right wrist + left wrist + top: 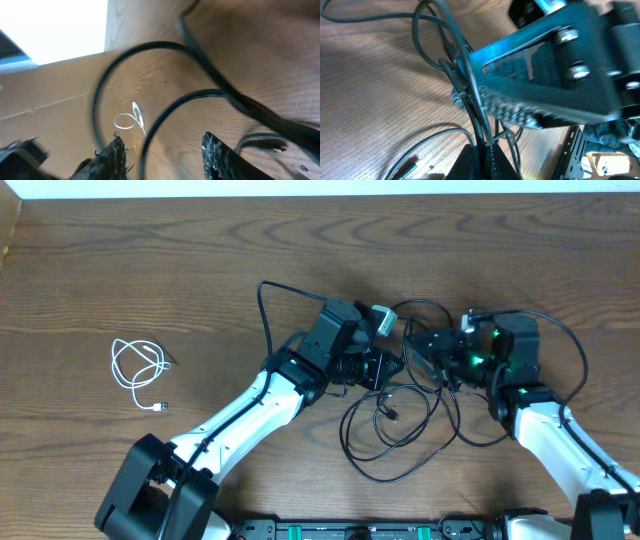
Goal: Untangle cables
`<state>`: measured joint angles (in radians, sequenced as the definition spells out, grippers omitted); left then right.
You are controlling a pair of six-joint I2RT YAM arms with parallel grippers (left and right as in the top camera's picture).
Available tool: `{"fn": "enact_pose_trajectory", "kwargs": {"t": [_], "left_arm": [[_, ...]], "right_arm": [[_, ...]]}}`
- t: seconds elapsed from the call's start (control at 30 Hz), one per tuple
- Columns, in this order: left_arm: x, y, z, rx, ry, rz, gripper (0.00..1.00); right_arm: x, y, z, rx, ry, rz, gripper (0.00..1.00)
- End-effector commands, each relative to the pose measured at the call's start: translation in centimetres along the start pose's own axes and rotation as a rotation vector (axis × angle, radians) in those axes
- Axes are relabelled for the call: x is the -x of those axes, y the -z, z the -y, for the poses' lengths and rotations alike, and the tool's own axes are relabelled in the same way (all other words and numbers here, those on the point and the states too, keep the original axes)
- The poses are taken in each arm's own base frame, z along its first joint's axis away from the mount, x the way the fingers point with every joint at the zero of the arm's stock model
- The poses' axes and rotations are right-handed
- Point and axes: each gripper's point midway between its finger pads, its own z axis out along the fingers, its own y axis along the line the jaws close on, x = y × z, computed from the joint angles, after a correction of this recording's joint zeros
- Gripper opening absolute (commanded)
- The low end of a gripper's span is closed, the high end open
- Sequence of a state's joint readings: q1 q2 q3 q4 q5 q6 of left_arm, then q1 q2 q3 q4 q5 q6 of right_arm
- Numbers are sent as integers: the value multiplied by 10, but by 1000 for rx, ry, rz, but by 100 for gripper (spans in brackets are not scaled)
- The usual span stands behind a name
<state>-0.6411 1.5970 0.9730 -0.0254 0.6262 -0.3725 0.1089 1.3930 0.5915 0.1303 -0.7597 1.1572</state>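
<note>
Two long black cables (400, 430) lie tangled in loops at the table's middle, between my two arms. The white cable (138, 370) lies coiled apart at the left; it also shows far off in the right wrist view (132, 119). My left gripper (385, 368) is shut on black cable strands (470, 85), pinched between its fingertips (484, 152). My right gripper (430, 352) is open, facing the left one; a black cable loop (165, 115) passes between its fingers (162, 150) without being pinched.
A black cable plug (405, 167) lies on the wood by the left fingers. The right arm's body (560, 65) fills the left wrist view close ahead. A loop reaches toward the back (265, 300). The table's front rail (360, 530) lies below.
</note>
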Motion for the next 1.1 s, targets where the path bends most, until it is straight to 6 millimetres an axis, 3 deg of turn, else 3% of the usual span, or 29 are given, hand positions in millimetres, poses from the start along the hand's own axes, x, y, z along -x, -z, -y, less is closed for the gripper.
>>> {"fn": "enact_pose_trajectory", "kwargs": {"t": [0.0, 0.07, 0.13, 0.23, 0.37, 0.5, 0.7, 0.87, 1.07], "left_arm": [[-5, -1, 8, -42, -44, -22, 7], [-11, 0, 20, -116, -101, -51, 7], [-15, 1, 28, -164, -135, -68, 7], [-14, 1, 26, -154, -138, -63, 8], [-8, -1, 12, -70, -137, -31, 9], [-1, -1, -1, 7, -105, 0, 34], [21, 6, -21, 75, 163, 96, 68], [32, 11, -25, 61, 303, 141, 71], [27, 8, -18, 22, 331, 109, 71]], "right_arm": [[-3, -12, 12, -33, -41, -17, 47], [0, -19, 11, -13, -43, -23, 47], [0, -22, 7, 13, -42, -36, 39], [-4, -23, 7, 24, -18, -65, 1], [-9, -23, 20, -21, 52, -82, 2], [-14, -20, 30, -60, 109, -100, 2], [-12, -8, 48, -178, 244, -51, 2], [-17, 0, 40, -169, 358, -56, 2], [-19, 2, 37, -162, 459, -63, 2]]}}
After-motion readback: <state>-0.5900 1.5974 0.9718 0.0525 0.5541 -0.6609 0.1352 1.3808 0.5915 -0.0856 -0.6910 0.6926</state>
